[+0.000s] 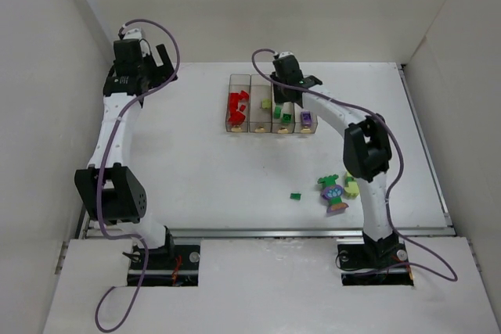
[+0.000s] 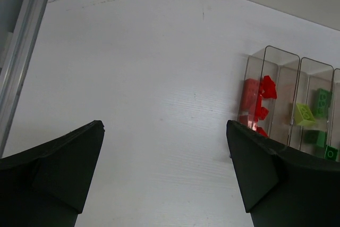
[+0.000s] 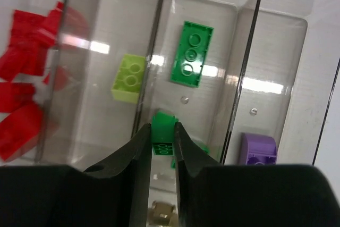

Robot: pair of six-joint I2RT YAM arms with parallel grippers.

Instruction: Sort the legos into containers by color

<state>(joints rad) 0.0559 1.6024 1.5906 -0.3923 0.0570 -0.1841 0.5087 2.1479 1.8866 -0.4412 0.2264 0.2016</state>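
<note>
Claws differ: the right claw [image 3: 162, 131] is clamped on a green brick [image 3: 162, 137] over the bin [image 3: 226, 41] of green bricks; the left claw [image 2: 164, 126] gapes wide, empty, above the table [image 2: 133, 51].

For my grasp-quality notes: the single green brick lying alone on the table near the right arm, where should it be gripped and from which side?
Probably come straight down from above and pinch the lone green brick across its narrower width, on its two long sides. It lies flat on the table, looks wider than deep, and sits apart from the mixed clump, so there is clearance all round.
</note>
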